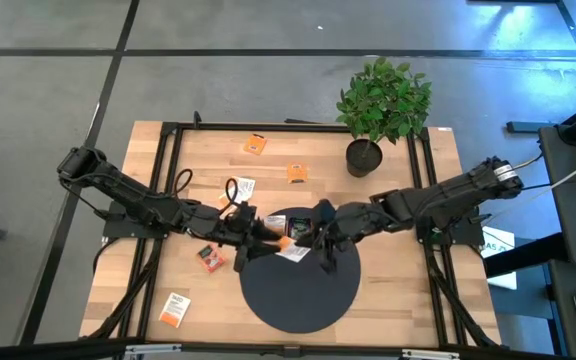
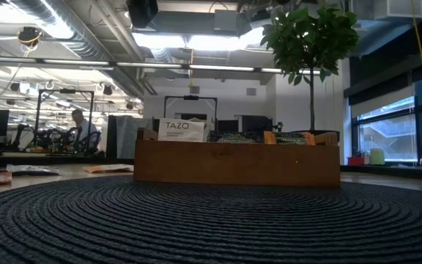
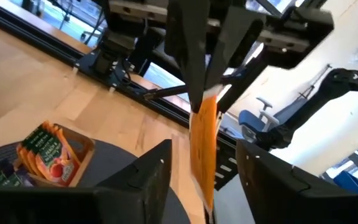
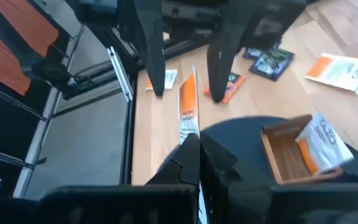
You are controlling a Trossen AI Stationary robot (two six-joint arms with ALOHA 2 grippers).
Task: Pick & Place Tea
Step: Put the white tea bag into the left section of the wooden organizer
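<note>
The orange sachet (image 4: 188, 112) hangs on edge at frame centre in the right wrist view, pinched at one end by the right hand (image 4: 194, 144), whose fingers are closed on it. In the left wrist view you see the same sachet (image 3: 205, 146) hanging between the left hand's (image 3: 205, 180) fingers (image 3: 148, 180), which stand wide and do not touch it. Judge this as a transfer between hands: the vertical hold presents a free edge to the other hand.

In the high view both hands meet at frame centre, over the upper rim of the dark round mat (image 1: 303, 285). The left arm reaches in from the left, the right arm from the right, both stretched out high above the table.

The tray (image 2: 237, 161) sits on the mat and already carries sachets, one marked TAZO (image 2: 182, 130). Other sachets lie loose on the tabletop (image 1: 408, 290): two orange (image 1: 255, 144) above centre, one at lower left (image 1: 175, 310). A potted plant (image 1: 380, 105) stands upper right.
</note>
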